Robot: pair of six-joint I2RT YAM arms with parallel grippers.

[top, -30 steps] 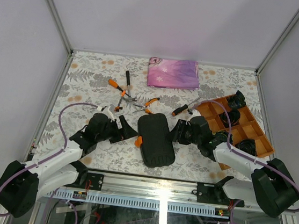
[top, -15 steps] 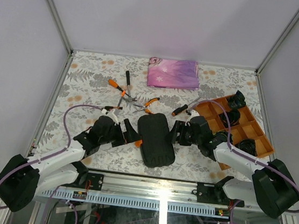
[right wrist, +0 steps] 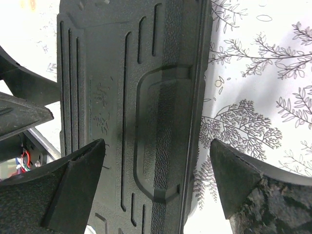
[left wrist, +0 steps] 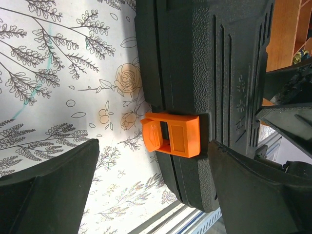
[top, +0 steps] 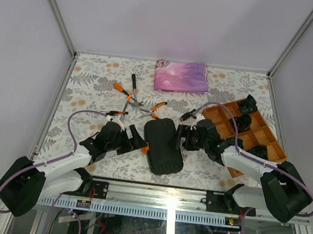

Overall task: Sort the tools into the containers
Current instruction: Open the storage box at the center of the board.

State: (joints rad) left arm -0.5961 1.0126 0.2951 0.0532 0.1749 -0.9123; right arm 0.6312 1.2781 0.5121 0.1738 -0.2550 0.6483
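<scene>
The shut case (top: 163, 146) lies lengthwise, running away from me, its orange latch (left wrist: 171, 135) facing left. My left gripper (top: 137, 140) and right gripper (top: 182, 137) flank it, both gaping wide and holding nothing.

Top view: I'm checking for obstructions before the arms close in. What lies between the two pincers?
The closed black tool case lies between the left pincer and the right pincer, as the top view shows.

The shut case (top: 163, 146) stands between left claw (top: 138, 139) and right claw (top: 181, 137), tools (top: 159, 106) strewn just behind
</scene>
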